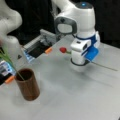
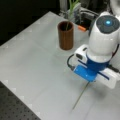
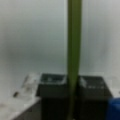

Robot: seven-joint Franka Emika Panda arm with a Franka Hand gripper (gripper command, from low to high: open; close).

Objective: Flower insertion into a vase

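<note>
Even, soft overhead light on the table [image 1: 75, 100] — all views blurry, wrist view most.

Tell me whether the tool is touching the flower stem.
Touching. The wrist view shows the green stem running between the tool's two dark fingers, pinched there.

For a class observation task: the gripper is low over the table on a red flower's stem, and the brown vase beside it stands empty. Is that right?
Not quite. The vase is not empty: both front views show a green stem leaning out of it. The rest holds: the gripper is low over the table on the stem of the red flower, and the wrist view shows the fingers closed on that stem.
</note>
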